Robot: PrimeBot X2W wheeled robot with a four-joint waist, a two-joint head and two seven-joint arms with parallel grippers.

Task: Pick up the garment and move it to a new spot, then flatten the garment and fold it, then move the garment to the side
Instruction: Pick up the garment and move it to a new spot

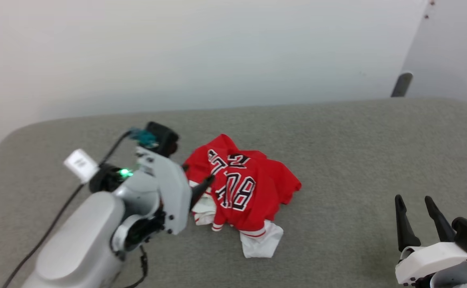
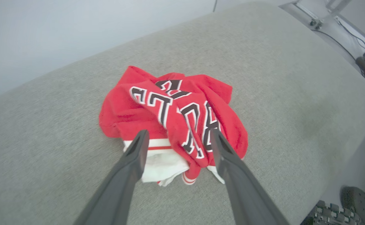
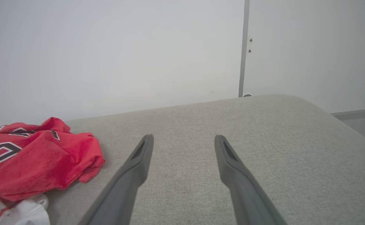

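Fingers (image 2: 129, 168) of the left gripper (image 2: 179, 132) stand spread at the near edge of the red jersey T-shirt (image 2: 173, 109) in the left wrist view. The head view adds the right gripper (image 1: 413, 198), jaws also apart, well right of it. The shirt lies crumpled on the grey padded surface (image 1: 357, 140), black lettering uppermost, white striped sleeve (image 2: 162, 159) underneath.

It looks like a plain robot lab: a bare white wall (image 1: 177, 48) at twelve o'clock behind a grey felt-covered surface (image 1: 357, 152), with cables (image 2: 338, 42) beside a metal frame (image 2: 307, 14) at two o'clock in the left wrist view.
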